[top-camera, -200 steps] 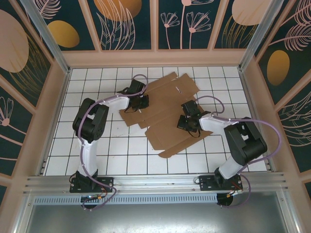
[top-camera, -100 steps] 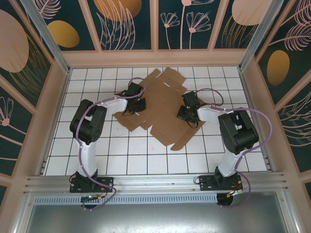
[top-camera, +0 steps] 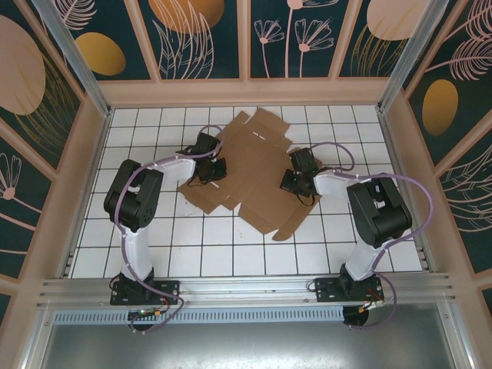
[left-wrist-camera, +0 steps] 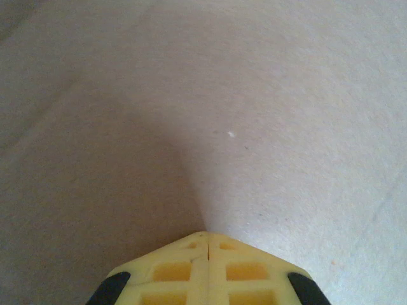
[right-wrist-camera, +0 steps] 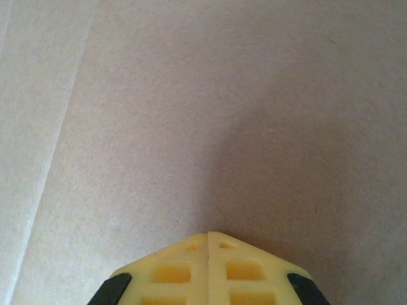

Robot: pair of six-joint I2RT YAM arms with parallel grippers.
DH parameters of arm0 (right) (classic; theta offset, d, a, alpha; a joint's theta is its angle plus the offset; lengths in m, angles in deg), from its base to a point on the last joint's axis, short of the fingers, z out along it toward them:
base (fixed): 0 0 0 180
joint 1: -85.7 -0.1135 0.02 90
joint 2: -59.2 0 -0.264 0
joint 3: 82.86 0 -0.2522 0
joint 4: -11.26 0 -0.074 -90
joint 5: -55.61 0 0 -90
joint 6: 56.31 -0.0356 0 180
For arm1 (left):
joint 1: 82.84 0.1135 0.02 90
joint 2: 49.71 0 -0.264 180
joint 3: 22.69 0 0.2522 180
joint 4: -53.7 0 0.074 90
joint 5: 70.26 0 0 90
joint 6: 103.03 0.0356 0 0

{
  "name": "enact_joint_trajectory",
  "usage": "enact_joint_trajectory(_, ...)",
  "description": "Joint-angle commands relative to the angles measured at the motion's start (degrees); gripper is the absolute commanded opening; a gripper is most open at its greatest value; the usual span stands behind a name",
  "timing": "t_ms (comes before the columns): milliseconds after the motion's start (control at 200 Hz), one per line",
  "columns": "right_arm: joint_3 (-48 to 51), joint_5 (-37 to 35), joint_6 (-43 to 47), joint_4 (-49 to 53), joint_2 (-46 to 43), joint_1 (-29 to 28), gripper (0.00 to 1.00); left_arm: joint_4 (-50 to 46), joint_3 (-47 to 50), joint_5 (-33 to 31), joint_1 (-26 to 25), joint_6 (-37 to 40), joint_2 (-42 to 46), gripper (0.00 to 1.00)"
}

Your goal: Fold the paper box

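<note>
The paper box (top-camera: 254, 165) is a flat brown die-cut cardboard sheet with flaps, lying skewed on the white tiled floor in the top view. My left gripper (top-camera: 216, 170) rests on the sheet's left part, my right gripper (top-camera: 290, 183) on its right part. In the left wrist view the yellow fingertips (left-wrist-camera: 207, 236) are pressed together, tips down against the bare cardboard (left-wrist-camera: 267, 114). The right wrist view is alike: shut yellow fingertips (right-wrist-camera: 208, 235) touch the brown cardboard (right-wrist-camera: 210, 114), with a fold crease running at the left. Nothing is held in either.
Wooden walls with dark floral panels (top-camera: 200, 38) enclose the tiled floor (top-camera: 192, 246) on three sides. Metal corner posts (top-camera: 73, 54) stand at the back corners. A metal rail (top-camera: 246, 288) with both arm bases runs along the near edge.
The cardboard sheet has slid and turned toward the back left under both grippers. The left arm moved slightly toward the front, the right toward the back; both grippers stayed shut on the sheet's surface.
</note>
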Motion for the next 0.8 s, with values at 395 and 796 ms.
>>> enact_joint_trajectory(395, 1.2, 11.9, -3.2, -1.6, -7.9, -15.7, 0.0, -17.8, -44.1, 2.7, -0.4, 4.3, -20.7, 0.0)
enact_joint_trajectory(796, -15.7, 10.8, 10.5, 3.6, 1.6, -5.9, 0.0, 0.4, -1.0, 4.9, -1.3, -8.3, 8.6, 0.0)
